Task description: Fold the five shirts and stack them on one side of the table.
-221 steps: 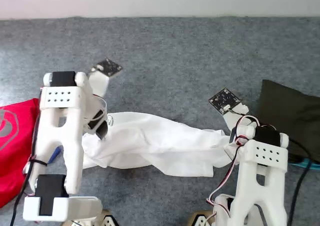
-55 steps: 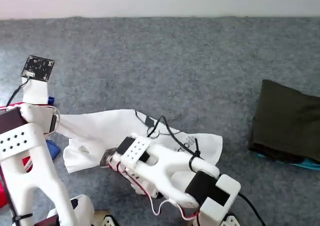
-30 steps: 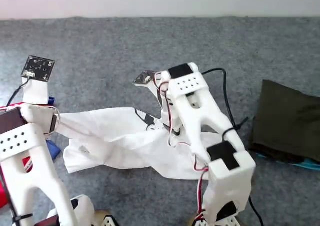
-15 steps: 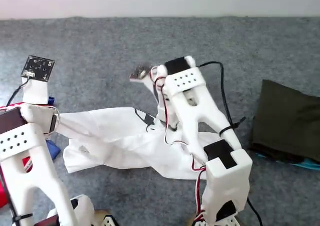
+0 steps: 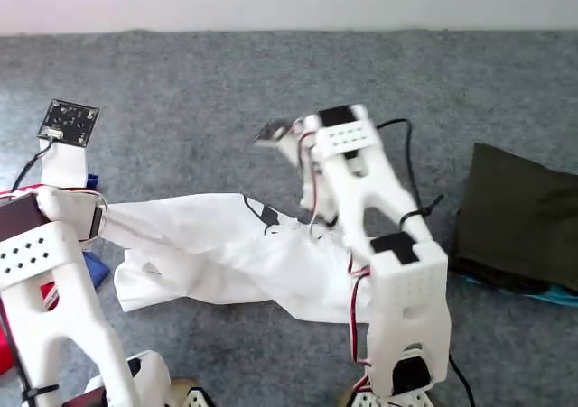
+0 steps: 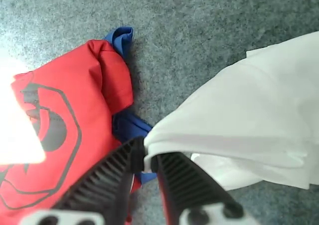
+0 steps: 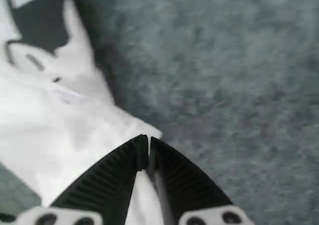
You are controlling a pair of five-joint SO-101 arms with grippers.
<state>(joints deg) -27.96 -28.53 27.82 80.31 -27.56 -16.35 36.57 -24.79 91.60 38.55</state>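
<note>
The grey table [image 5: 271, 91] bears a white shirt [image 5: 226, 254] centrally, red shirt [image 6: 55, 130] and blue shirt [image 6: 122, 35] at one edge — dark shirt [image 5: 519, 213] opposite.

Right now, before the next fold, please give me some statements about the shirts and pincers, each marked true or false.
The left pincer is shut on the white shirt. True.
The white shirt is folded neatly. False: it lies spread and crumpled between the arms.
The dark shirt lies folded on the right arm's side. True.
The red shirt rests on the dark shirt. False: it lies on the opposite side, over a blue shirt.
The right pincer is wide open. False: it is shut on the white shirt.
</note>
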